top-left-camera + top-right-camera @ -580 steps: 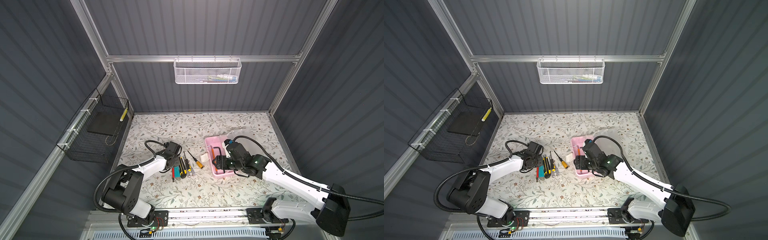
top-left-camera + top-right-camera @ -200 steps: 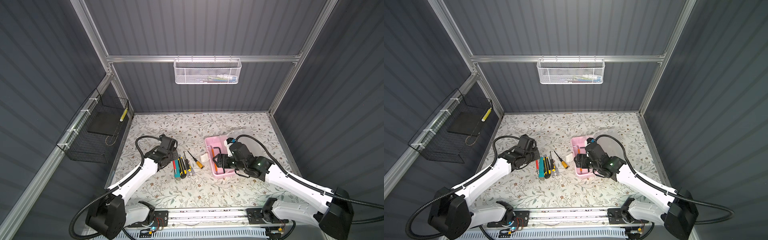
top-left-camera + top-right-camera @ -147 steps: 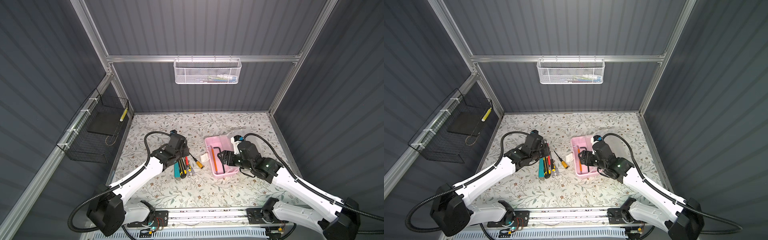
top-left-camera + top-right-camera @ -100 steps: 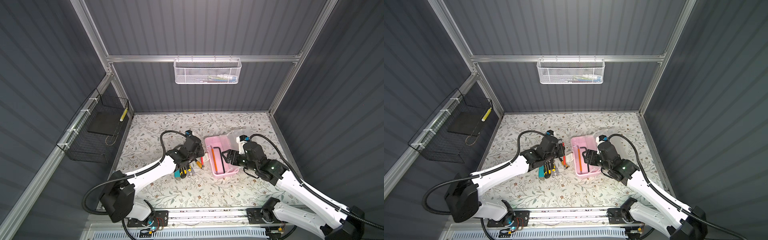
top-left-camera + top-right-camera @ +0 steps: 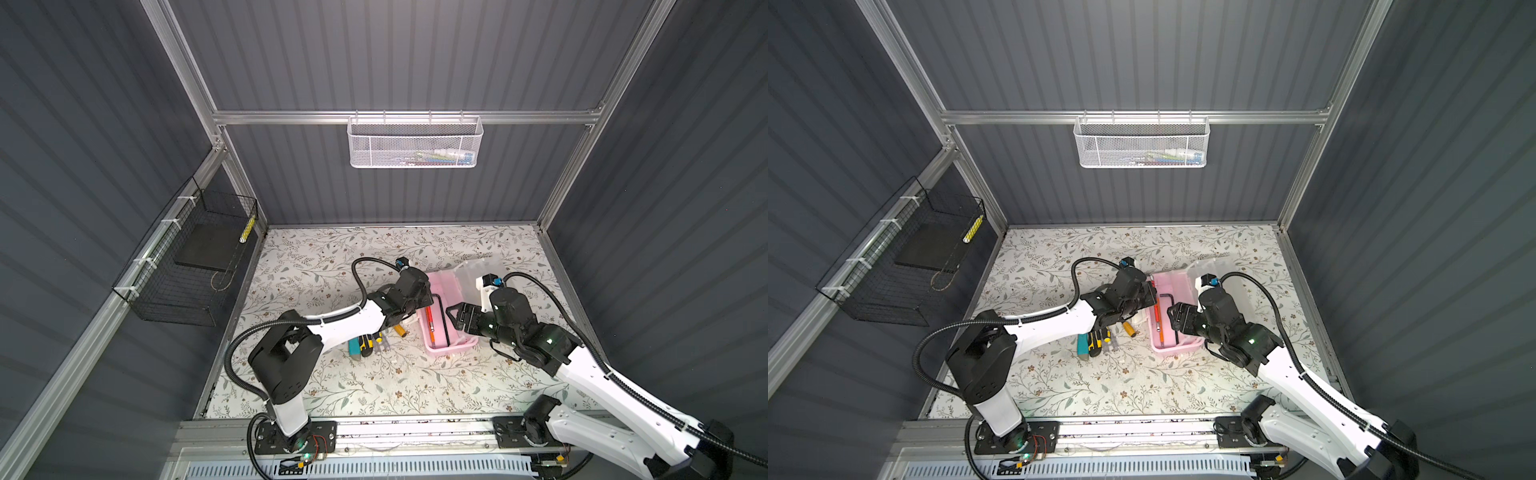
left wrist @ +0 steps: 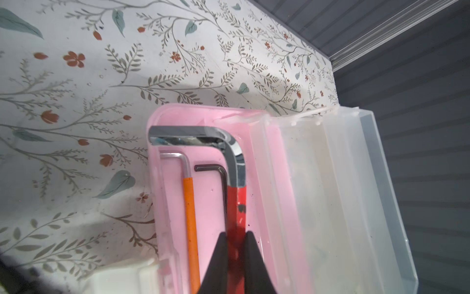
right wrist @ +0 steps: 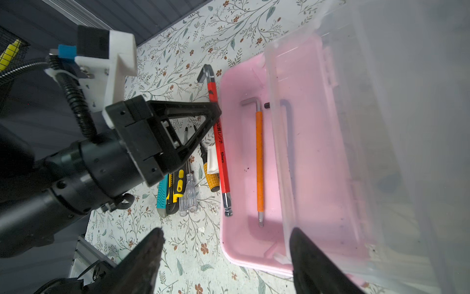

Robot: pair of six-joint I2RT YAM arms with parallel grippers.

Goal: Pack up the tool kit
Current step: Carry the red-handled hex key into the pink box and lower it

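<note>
Centrally, on a floral-print tabletop [image 5: 365, 386], sits the tool kit's pink case [image 5: 451, 352]. It is a small, shallow rectangular tray of pink plastic with rounded corners. Its frosted clear lid [image 5: 471, 274] is swung open to the case's right, joined along one long edge.

Inside the case, two L-shaped hex keys lie side by side along its length. One is an orange-sleeved hex key [image 7: 259, 157]. The other is a plain black hex key [image 6: 223, 178], which the right wrist view shows partly through the lid.

The left gripper [image 6: 235, 234] is pinched tight on a larger red-sleeved hex key [image 6: 236, 203] with a chrome bent end. It holds the key lengthwise at the case's left edge, parallel to the other two. The right gripper [image 7: 223, 241] hovers over the near end of the case, jaws spread wide and gripping nothing.

Just left of the case, more tools lie on the table in a tight row:
- a teal utility knife [image 7: 161, 196]
- a yellow-and-black utility knife [image 7: 177, 187]
- clear-handled screwdrivers [image 7: 189, 197]
- an orange-handled screwdriver [image 7: 213, 179]

A white mesh basket [image 5: 413, 145] hangs from the back wall rail; its few small items are too blurred to name. A black wire basket [image 5: 178, 286] hangs on the left wall. It holds a dark flat slab [image 5: 203, 249] and a small yellow object [image 5: 248, 230].
</note>
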